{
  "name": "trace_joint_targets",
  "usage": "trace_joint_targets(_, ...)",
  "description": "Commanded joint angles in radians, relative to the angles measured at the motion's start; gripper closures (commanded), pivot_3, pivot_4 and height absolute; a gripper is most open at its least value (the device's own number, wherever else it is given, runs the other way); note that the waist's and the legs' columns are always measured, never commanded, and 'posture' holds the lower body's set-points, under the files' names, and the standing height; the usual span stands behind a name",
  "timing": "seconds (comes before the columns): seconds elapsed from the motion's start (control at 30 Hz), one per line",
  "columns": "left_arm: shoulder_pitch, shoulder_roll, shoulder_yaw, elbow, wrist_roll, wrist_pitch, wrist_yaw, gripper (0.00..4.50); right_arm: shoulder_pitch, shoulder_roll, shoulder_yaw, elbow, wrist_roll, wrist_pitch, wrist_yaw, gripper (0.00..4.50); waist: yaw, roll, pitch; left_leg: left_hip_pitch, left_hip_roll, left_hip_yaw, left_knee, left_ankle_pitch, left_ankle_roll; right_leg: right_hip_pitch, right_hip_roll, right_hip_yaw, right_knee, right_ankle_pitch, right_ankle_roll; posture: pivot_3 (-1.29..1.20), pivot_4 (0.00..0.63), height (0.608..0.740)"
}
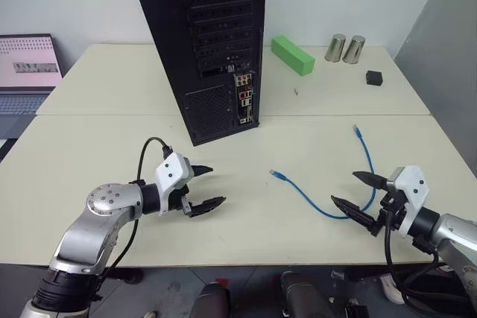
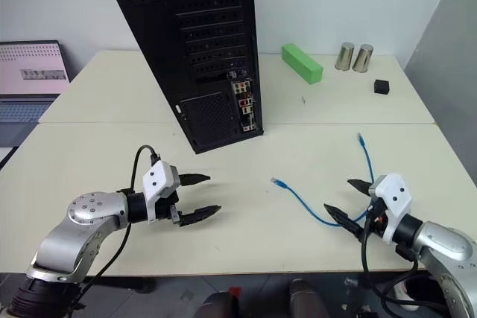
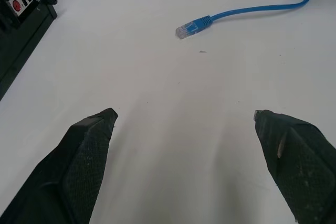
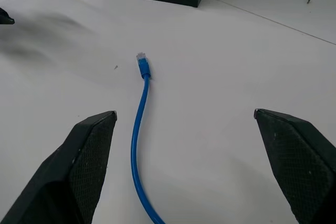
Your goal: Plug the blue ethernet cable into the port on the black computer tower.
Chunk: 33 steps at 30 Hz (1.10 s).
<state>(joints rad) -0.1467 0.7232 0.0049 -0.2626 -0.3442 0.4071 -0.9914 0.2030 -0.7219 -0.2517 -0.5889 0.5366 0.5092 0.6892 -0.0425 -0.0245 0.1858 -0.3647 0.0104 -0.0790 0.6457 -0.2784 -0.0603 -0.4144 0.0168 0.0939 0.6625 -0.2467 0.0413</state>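
Left tool (image 1: pixel 205 188) spread wide, empty, in front of the tower (image 1: pixel 205 42). Port (image 1: pixel 244 100) low on tower's back. Cable (image 1: pixel 328 191) loose on worktop (image 1: pixel 246 206), right of tower; right tool (image 1: pixel 358 197) spread wide beside it, empty. Risk: thin limp cord, small clear plug may slip or twist; smooth matte worktop.

Bright, even light; soft shadows; perhaps slight wrist-view blur.
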Motion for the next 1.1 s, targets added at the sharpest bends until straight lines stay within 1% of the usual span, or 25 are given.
trace_joint_targets(0.03,-0.004,0.015,0.014,-0.03,-0.022,-0.028,-0.025,0.0,-0.017,-0.009,-0.022,-0.042,0.022,0.004,0.006,0.05,0.0,0.0,0.0,0.0,0.0,0.0,0.0,0.0,0.0,0.0,0.0,0.0,0.0,0.0,0.0,0.0,0.15,0.74)
trace_joint_targets(0.2,0.001,0.016,0.008,-0.029,-0.01,-0.047,-0.029,0.0,-0.028,-0.008,-0.017,-0.042,0.019,0.012,0.003,0.05,0.0,0.0,0.0,0.0,0.0,0.0,0.0,0.0,0.0,0.0,0.0,0.0,0.0,0.0,0.0,0.0,0.15,0.74)
trace_joint_targets(0.33,0.007,0.014,0.0,-0.04,-0.007,-0.04,-0.026,0.0,-0.042,-0.011,0.013,-0.052,0.012,0.036,-0.003,0.05,0.0,0.0,0.0,0.0,0.0,0.0,0.0,0.0,0.0,0.0,0.0,0.0,0.0,0.0,0.0,0.0,0.15,0.74)
trace_joint_targets(0.5,0.035,0.012,-0.04,-0.045,0.036,-0.072,-0.023,0.0,-0.138,0.02,0.143,-0.044,-0.021,0.081,-0.041,0.05,-0.007,0.0,0.0,0.0,0.0,0.0,0.0,0.0,0.0,0.0,0.0,0.0,0.0,0.0,0.0,0.0,0.15,0.74)
trace_joint_targets(0.7,-0.009,-0.013,-0.05,0.011,0.026,-0.13,-0.046,0.0,-0.282,0.071,0.338,0.085,-0.167,0.028,-0.052,0.05,-0.008,-0.001,0.0,0.0,0.0,0.0,0.0,0.0,0.0,0.0,0.0,0.0,0.0,0.0,0.0,0.0,0.15,0.74)
trace_joint_targets(0.9,-0.011,-0.01,-0.053,-0.014,-0.009,-0.12,-0.082,0.0,-0.395,0.135,0.441,0.248,-0.267,-0.033,-0.042,0.05,-0.009,-0.001,0.0,0.0,0.0,0.0,0.0,0.0,0.0,-0.001,0.0,0.0,0.0,0.0,0.0,0.0,0.15,0.74)
trace_joint_targets(1.1,-0.02,-0.003,-0.053,-0.04,-0.03,-0.113,-0.108,0.0,-0.45,0.184,0.501,0.34,-0.324,-0.065,-0.028,0.05,-0.01,-0.001,0.0,-0.001,0.0,0.0,0.0,0.0,0.0,-0.001,0.0,0.0,0.0,0.0,0.0,0.0,0.15,0.74)
